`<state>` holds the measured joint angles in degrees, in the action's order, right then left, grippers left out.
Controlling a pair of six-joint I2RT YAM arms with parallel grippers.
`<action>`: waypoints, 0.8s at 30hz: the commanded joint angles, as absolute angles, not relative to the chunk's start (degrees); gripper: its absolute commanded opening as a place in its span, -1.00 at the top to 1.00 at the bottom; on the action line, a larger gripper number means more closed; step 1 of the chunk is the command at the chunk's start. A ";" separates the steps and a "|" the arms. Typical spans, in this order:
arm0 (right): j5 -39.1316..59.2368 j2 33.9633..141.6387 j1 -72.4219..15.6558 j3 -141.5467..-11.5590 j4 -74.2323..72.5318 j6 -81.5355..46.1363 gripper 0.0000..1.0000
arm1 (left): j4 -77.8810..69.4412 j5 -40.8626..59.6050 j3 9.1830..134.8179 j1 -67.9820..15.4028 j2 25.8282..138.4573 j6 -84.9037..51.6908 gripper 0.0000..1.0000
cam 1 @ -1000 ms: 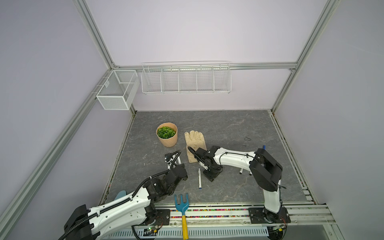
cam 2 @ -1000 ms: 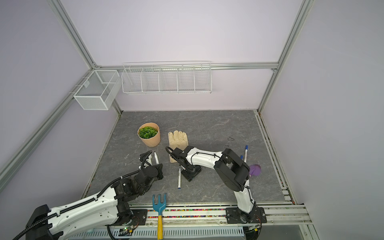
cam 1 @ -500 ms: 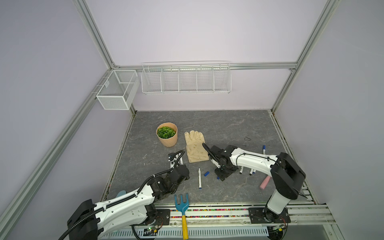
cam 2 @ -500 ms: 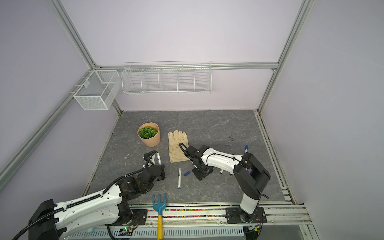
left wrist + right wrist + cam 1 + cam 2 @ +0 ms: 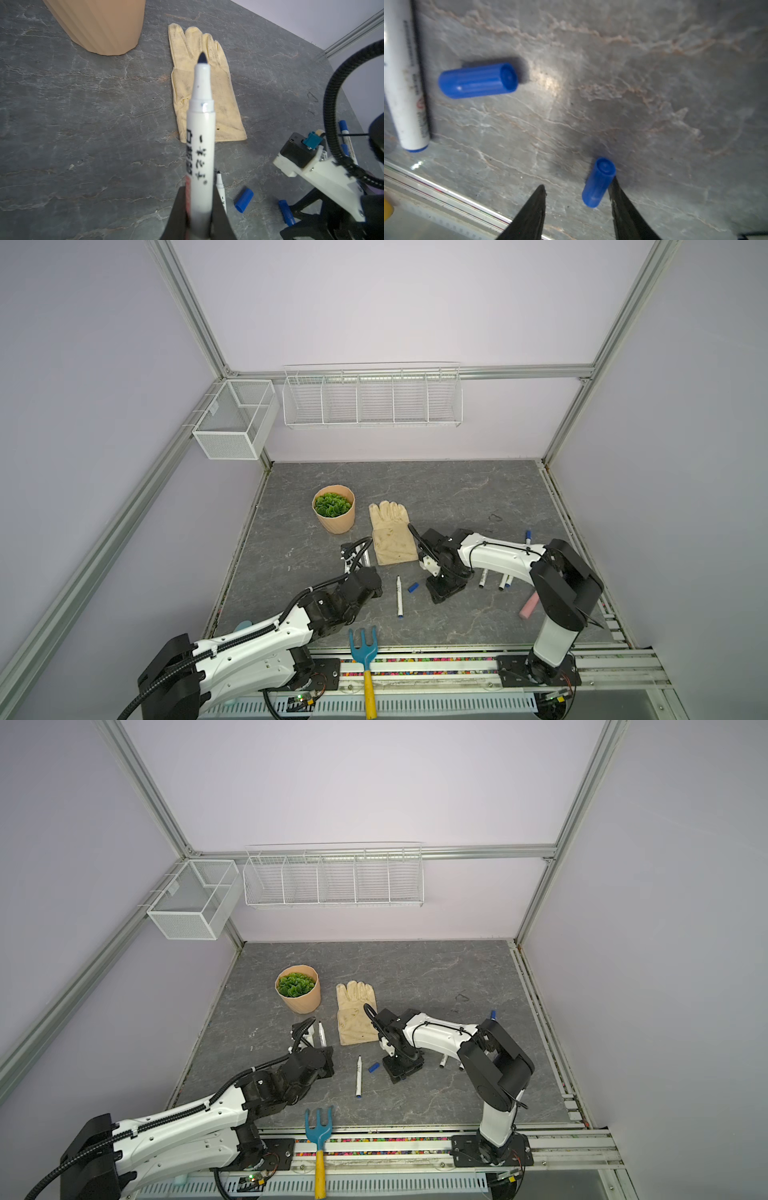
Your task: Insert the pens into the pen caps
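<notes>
My left gripper (image 5: pixel 198 193) is shut on a white pen (image 5: pixel 200 128); its dark tip is bare and points toward the glove. In both top views this pen (image 5: pixel 366 559) (image 5: pixel 321 1034) stands raised above the table. My right gripper (image 5: pixel 577 182) is open, low over the table. A blue pen cap (image 5: pixel 599 181) lies between its fingers, touching one of them. A second blue cap (image 5: pixel 477 80) (image 5: pixel 412 587) lies loose beside another uncapped pen (image 5: pixel 399 596) (image 5: pixel 403 83). More pens (image 5: pixel 484 578) (image 5: pixel 505 581) lie behind the right arm.
A tan pot with a green plant (image 5: pixel 333 514) and a yellow glove (image 5: pixel 390 537) sit behind the grippers. A blue hand fork (image 5: pixel 365 649) lies on the front rail. A pink handle (image 5: pixel 528 605) shows by the right arm. A blue-capped pen (image 5: pixel 528 539) lies far right.
My right gripper has moved to the right, uncovering the loose blue cap, and now stands over the other cap. The left arm with its pen has barely moved.
</notes>
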<state>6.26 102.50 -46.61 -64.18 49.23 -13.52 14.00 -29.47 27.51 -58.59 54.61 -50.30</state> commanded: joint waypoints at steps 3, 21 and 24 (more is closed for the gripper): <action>5.37 104.70 -46.41 -65.28 49.84 -14.16 -0.02 | 14.28 -29.71 28.17 -58.45 53.44 -50.62 1.00; -4.62 106.94 -48.73 -65.80 46.21 -16.32 0.70 | 13.63 -26.85 28.62 -58.45 54.23 -48.72 1.00; -3.73 102.73 -47.90 -65.14 44.27 -15.54 0.86 | 12.18 -23.66 28.82 -58.45 55.24 -45.68 1.00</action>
<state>-3.79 105.16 -48.45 -66.83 48.69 -15.86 13.69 -26.50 27.51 -58.59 54.48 -48.75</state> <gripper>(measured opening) 0.128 0.118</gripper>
